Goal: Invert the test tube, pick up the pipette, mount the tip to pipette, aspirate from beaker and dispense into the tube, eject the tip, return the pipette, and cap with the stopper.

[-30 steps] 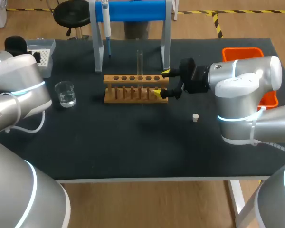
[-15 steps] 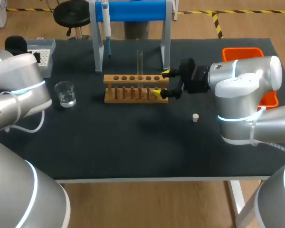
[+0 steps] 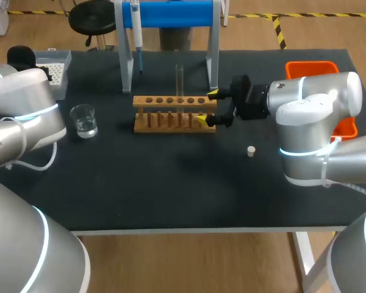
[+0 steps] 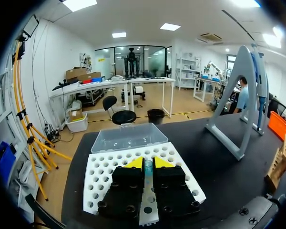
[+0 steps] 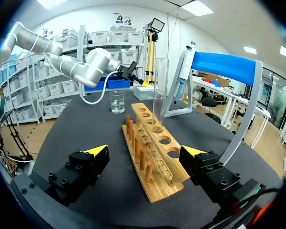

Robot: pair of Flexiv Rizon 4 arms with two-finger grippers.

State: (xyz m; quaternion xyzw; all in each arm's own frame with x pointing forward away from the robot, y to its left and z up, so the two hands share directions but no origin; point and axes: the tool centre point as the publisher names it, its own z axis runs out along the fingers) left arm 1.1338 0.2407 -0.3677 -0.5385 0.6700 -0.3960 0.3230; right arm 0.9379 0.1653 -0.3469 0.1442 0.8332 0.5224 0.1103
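Note:
My left gripper (image 4: 148,163) hangs over the white tip box (image 4: 102,176) at the table's far left. Its fingers are shut on a bluish pipette tip (image 4: 148,167) that stands in the box. The glass test tube (image 3: 179,82) stands upright in the wooden rack (image 3: 174,113). My right gripper (image 3: 208,107) is open, its fingers (image 5: 97,151) straddling the rack's right end (image 5: 150,157) without touching it. The pipette (image 3: 136,33) hangs on the blue-topped stand (image 3: 171,12). A beaker (image 3: 83,120) of clear liquid sits left of the rack. The small stopper (image 3: 251,151) lies right of the rack.
An orange bin (image 3: 320,68) stands at the back right, partly behind my right arm. The tip box's clear lid (image 4: 128,137) lies open behind it. The stand's legs (image 3: 127,73) rise just behind the rack.

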